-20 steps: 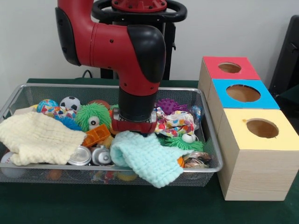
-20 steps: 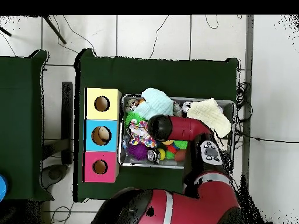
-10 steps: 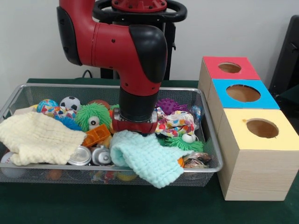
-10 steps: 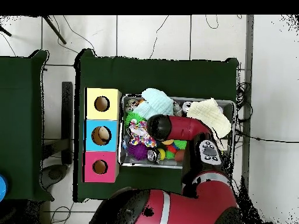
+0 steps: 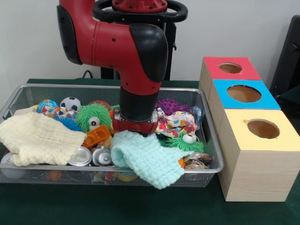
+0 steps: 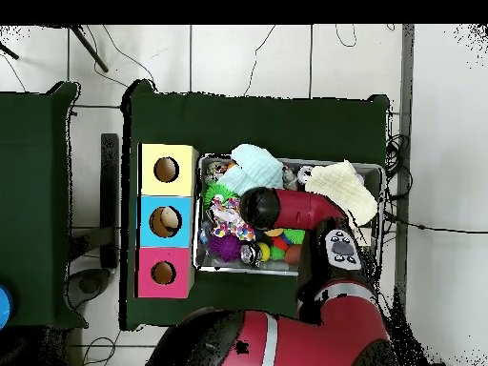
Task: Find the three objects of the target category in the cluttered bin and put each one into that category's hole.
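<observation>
The wire mesh bin (image 5: 108,87) is full of toys and cloths; it also shows in the overhead view (image 6: 382,187). Two silvery cans (image 5: 80,156) (image 5: 101,157) lie side by side at the bin's front, between a cream cloth (image 5: 37,138) and a mint cloth (image 5: 147,157). A dented shiny can-like thing (image 5: 197,161) lies in the front right corner. My gripper (image 5: 135,126) reaches down into the middle of the bin, right behind the mint cloth. Its lower end is hidden by the wrist and the cloth.
Three wooden boxes with round holes stand right of the bin: red (image 5: 229,75), blue (image 5: 243,101), yellow (image 5: 262,140). In the bin lie a green fuzzy toy (image 5: 93,117), a football-patterned ball (image 5: 71,103), a purple spiky ball (image 5: 169,106) and an orange block (image 5: 97,136).
The arm has shifted very slightly to the right in the front view. Nothing in the bin has visibly moved.
</observation>
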Robot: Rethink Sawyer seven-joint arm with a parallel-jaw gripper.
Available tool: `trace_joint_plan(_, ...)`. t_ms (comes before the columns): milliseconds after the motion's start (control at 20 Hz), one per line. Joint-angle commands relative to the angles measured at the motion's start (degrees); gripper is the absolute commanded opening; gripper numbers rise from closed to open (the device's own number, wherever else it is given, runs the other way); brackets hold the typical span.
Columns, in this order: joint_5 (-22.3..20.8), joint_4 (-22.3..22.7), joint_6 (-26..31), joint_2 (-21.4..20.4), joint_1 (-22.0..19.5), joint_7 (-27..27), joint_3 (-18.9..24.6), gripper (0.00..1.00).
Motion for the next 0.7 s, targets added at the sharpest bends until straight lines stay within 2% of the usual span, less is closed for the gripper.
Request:
trace_joint_plan(50,0.0,1.8,-6.3,1.6,-2.0,6.9,4.5,0.00)
trace_joint_plan(700,-1.1,8.5,-9.9,-1.1,-2.7,7.5,4.2,0.00)
